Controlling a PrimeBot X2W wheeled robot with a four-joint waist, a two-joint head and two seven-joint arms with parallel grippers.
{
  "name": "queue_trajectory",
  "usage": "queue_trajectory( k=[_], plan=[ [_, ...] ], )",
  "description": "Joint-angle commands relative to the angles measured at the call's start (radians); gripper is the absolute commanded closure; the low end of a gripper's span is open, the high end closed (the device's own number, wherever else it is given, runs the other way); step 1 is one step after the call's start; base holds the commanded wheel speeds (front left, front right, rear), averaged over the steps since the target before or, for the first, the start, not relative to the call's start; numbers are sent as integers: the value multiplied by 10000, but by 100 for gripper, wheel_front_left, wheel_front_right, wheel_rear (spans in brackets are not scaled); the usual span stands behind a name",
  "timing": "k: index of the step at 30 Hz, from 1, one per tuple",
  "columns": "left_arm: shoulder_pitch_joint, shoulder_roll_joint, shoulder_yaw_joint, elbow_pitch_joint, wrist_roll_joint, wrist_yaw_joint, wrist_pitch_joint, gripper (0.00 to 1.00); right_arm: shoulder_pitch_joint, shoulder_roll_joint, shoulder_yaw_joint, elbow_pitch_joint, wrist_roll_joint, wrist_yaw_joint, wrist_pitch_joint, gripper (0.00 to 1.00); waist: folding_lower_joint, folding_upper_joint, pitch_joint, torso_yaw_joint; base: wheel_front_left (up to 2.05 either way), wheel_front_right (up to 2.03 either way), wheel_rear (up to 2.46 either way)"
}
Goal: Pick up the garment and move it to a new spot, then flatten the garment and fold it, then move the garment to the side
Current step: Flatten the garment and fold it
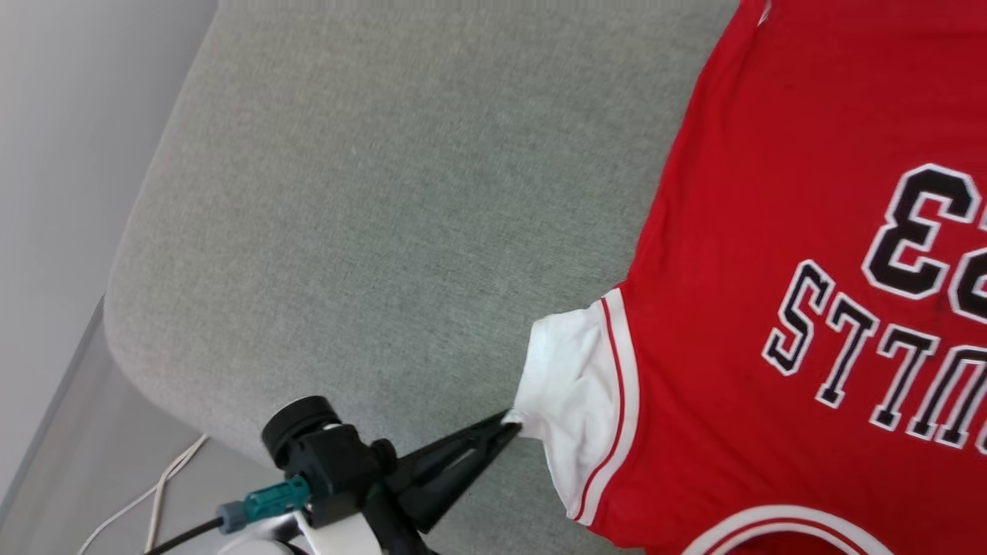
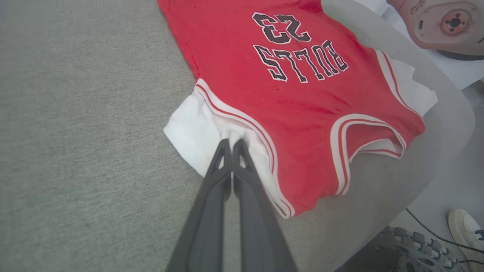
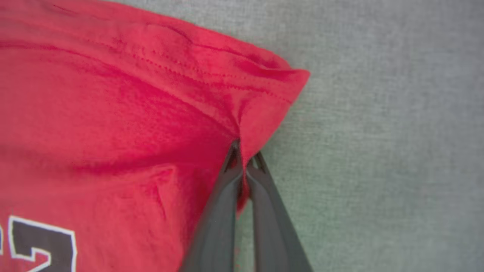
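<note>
The garment, a red jersey with white sleeves, striped trim and black "BULLS 23" lettering, lies spread flat on a grey cushion. My left gripper is shut on the edge of the garment's white sleeve. In the left wrist view the same gripper pinches that sleeve beside the garment. In the right wrist view my right gripper is shut on a red hem corner of the garment, with cloth bunched between the fingers.
The cushion's rounded left edge drops to a pale floor with a white cable. In the left wrist view a pink round device sits past the cushion, and a white shoe and cables lie on the floor at lower right.
</note>
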Motion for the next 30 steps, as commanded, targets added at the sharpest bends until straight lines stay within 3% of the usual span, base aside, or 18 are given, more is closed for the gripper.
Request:
queue_trajectory(
  k=[1,10,16,22,30],
  plan=[
    [65,145,91,42,7,100,-45,100,592,151,23,256,98,-7,18,100,-1,-1,-619,-512,0,0,0],
    [784,839,437,229,-319,769,-108,100,2875,212,999,-100,1379,-7,-830,100,-1,-1,-2315,-1932,0,0,0],
    [1145,1192,532,462,-266,1039,-265,100,4671,732,664,-707,2451,-5,-1425,100,-1,-1,-3199,-2737,0,0,0],
    [1510,1055,709,834,-596,1189,-556,100,6806,1477,97,-1925,3223,-5,-1742,100,-1,-1,-3792,-3336,0,0,0],
    [2223,636,1232,1313,-935,1550,-900,100,9408,2191,292,-3078,3486,-5,-2695,100,-1,-1,-4316,-4035,0,0,0]
  ],
)
